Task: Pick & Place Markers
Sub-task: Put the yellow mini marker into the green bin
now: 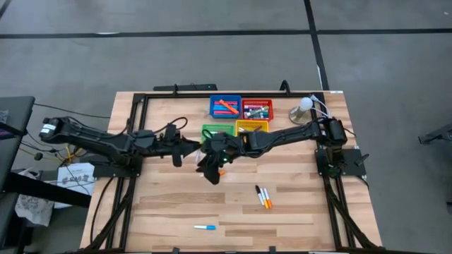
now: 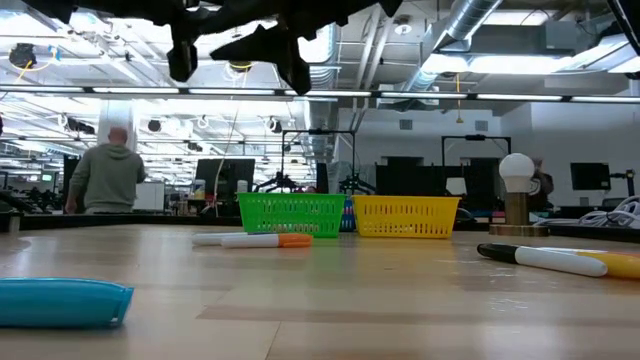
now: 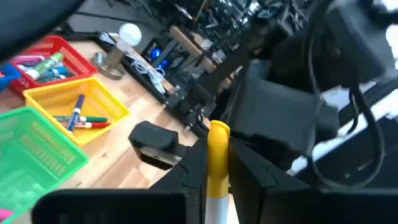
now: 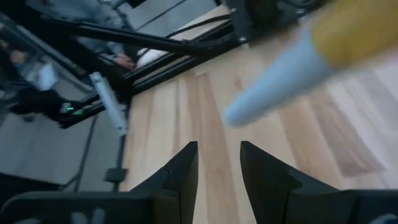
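- While your left gripper (image 3: 216, 180) pinches a yellow-capped marker (image 3: 217, 163), the right arm's dark body (image 3: 292, 118) crowds close ahead of it.
- Your right gripper (image 4: 217, 163) has its fingers spread, nothing between them; the held marker's white barrel crosses just beyond.
- Beside the grippers sit the green tray (image 1: 217, 131) and yellow tray (image 1: 252, 126); loose markers (image 1: 263, 195) lie nearer you.
- You can read no writing.

Two dark jointed arms; black cables; left pincer (image 3: 216, 171), matte angular fingers
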